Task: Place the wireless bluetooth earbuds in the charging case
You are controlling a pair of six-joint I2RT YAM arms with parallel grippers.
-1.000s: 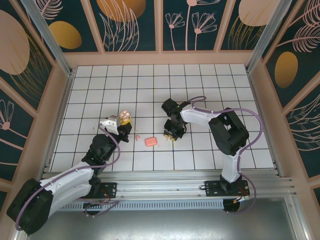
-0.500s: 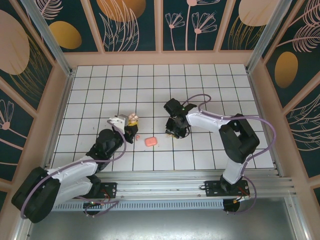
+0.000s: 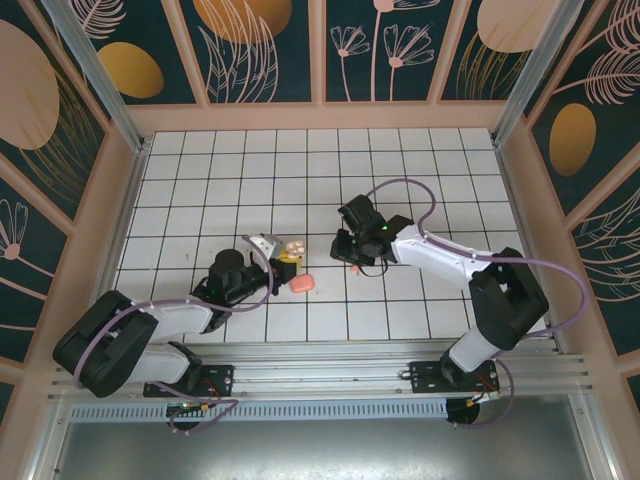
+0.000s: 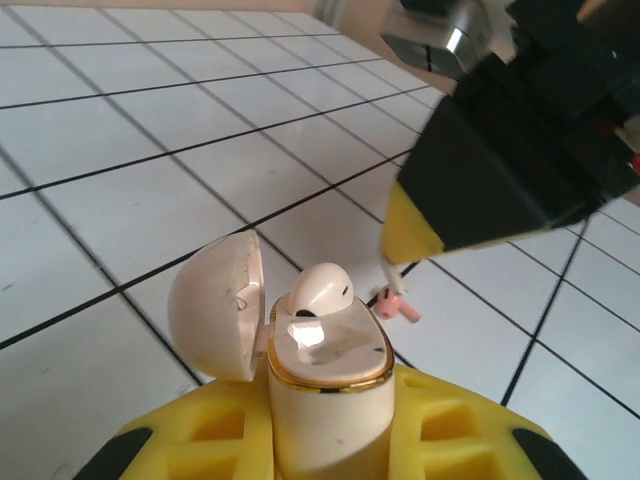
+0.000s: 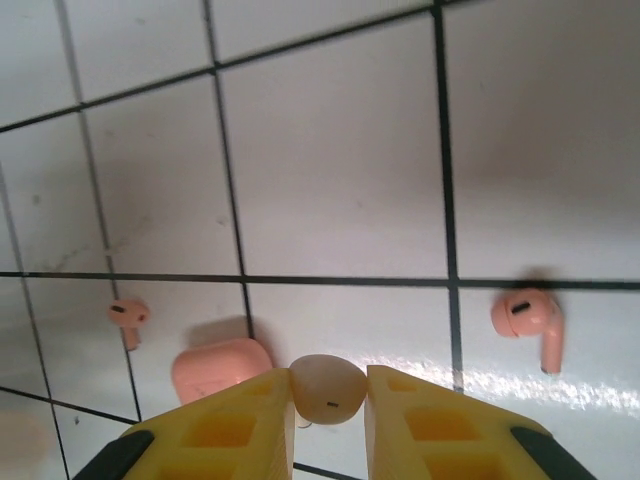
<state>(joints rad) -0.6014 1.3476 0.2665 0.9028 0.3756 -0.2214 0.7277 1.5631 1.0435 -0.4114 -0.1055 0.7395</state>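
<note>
My left gripper [image 4: 325, 432] is shut on an upright cream charging case [image 4: 325, 400] with a gold rim. Its lid [image 4: 215, 305] hangs open to the left, and one cream earbud [image 4: 320, 290] sits in the far socket. From above, the case [image 3: 293, 246] is left of centre, held by the left gripper [image 3: 287, 254]. My right gripper [image 5: 328, 400] is shut on a second cream earbud [image 5: 327, 388], above the table, close to the right of the case [image 3: 351, 256]. Its yellow fingertip [image 4: 415, 225] shows just beyond the case.
A closed coral-pink box [image 3: 302, 285] lies between the arms and shows below the right fingers [image 5: 220, 368]. Two small pink earbuds lie on the tiles, one [image 5: 527, 318] to the right, one [image 5: 128, 315] to the left. The white grid table [image 3: 400, 170] stretches far behind.
My left arm has reached rightward with the open case, ending close to the coral box. The right gripper, still holding its earbud, rose a little while its elbow swung right.
</note>
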